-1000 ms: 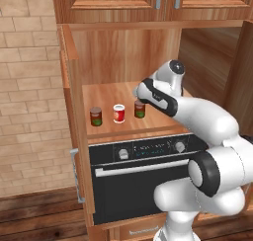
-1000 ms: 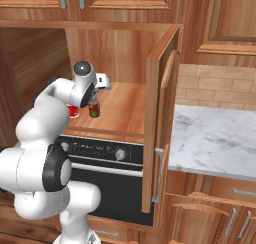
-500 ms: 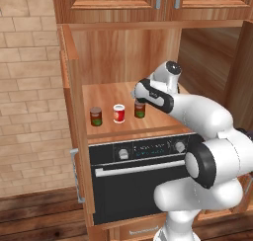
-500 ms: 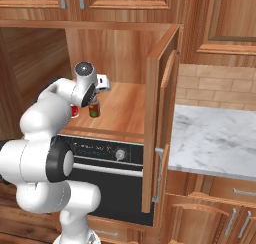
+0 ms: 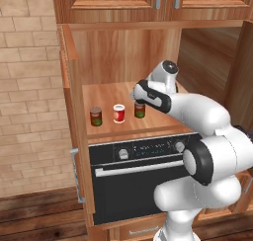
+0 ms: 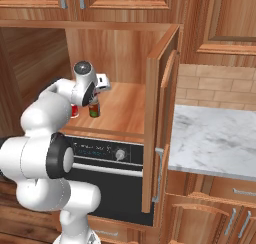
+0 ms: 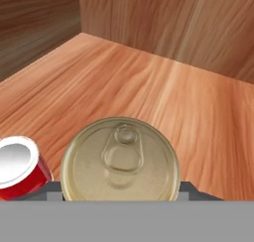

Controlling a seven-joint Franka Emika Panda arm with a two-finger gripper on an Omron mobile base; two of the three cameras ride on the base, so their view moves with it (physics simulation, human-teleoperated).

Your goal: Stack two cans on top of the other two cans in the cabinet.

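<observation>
I see three cans on the cabinet [image 5: 74,77] shelf [image 5: 106,94] in the left base view: a dark can [image 5: 96,116] at left, a red can [image 5: 119,113] in the middle, another dark can [image 5: 140,109] at right. The pincer [image 5: 138,93] hangs just above the right one. Hand view: gold lid [image 7: 120,159] directly below, red can [image 7: 19,166] beside it. I cannot tell the jaw state.
</observation>
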